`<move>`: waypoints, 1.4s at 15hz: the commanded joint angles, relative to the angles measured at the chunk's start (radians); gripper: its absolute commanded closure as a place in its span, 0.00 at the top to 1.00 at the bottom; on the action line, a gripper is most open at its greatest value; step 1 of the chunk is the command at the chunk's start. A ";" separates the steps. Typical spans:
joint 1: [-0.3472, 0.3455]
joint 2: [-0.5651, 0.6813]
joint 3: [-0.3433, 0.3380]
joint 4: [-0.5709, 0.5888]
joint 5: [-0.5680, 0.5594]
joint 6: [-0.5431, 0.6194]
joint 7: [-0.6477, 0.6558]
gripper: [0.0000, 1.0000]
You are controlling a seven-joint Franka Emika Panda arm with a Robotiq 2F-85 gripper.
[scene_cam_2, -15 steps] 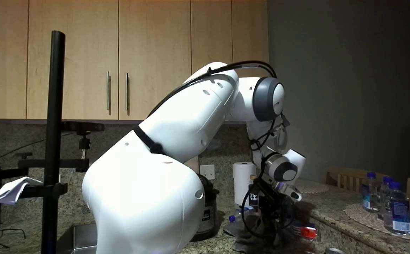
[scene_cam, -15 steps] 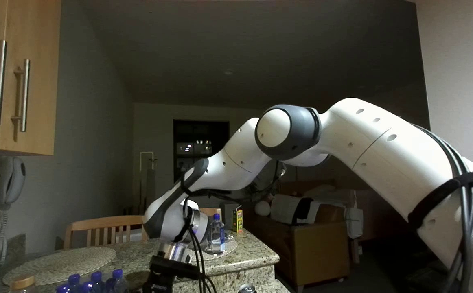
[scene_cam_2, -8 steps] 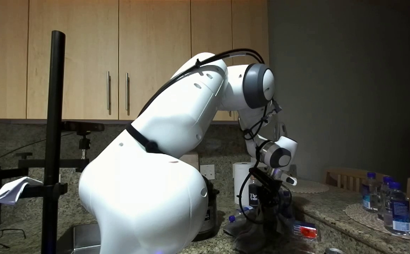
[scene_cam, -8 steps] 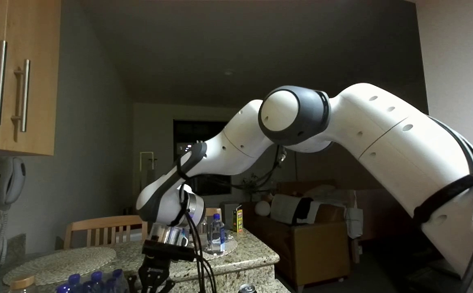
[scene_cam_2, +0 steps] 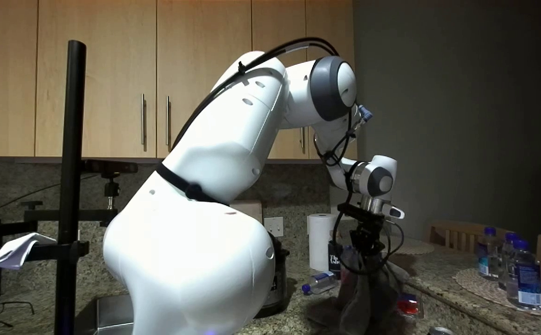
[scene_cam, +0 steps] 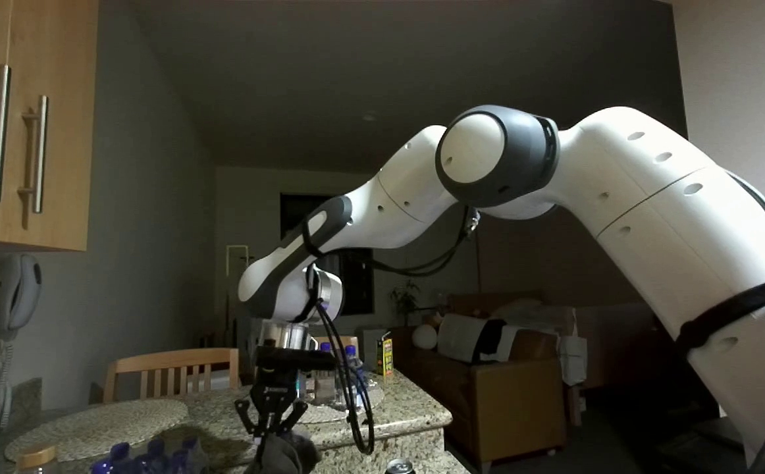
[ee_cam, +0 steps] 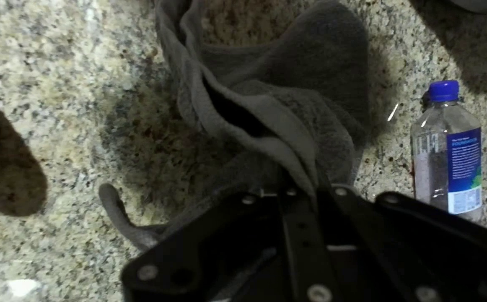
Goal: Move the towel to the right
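Broadly, speckled table (ee_cam: 67, 63) spreads under white arm (scene_cam_2: 226, 153). Grey towel (ee_cam: 287, 111) hangs bunched over table, upper part pinched in clenched jaws; lower folds touch table. Near towel, apart from it, clear bottle (ee_cam: 442, 155) lies on its side on table, blue cap (ee_cam: 444, 90) on.

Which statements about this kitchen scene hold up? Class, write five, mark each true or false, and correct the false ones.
1. The tool is shut on the gray towel. True.
2. In the wrist view, the water bottle lies left of the gray towel. False: the water bottle lies right of it.
3. Three blue-capped bottles stand on a round woven placemat. True.
4. The paper towel roll lies on its side. False: the roll stands upright.
5. The wooden cabinet doors are shut. True.
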 commanded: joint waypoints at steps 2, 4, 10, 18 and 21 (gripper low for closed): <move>-0.054 -0.020 -0.033 0.068 -0.071 -0.167 -0.062 0.08; -0.083 -0.003 -0.046 0.109 -0.090 -0.245 -0.116 0.08; -0.161 0.029 -0.069 0.166 -0.122 -0.430 -0.263 0.08; -0.176 0.016 -0.078 0.186 -0.191 -0.509 -0.354 0.08; -0.186 0.019 -0.081 0.200 -0.205 -0.520 -0.382 0.07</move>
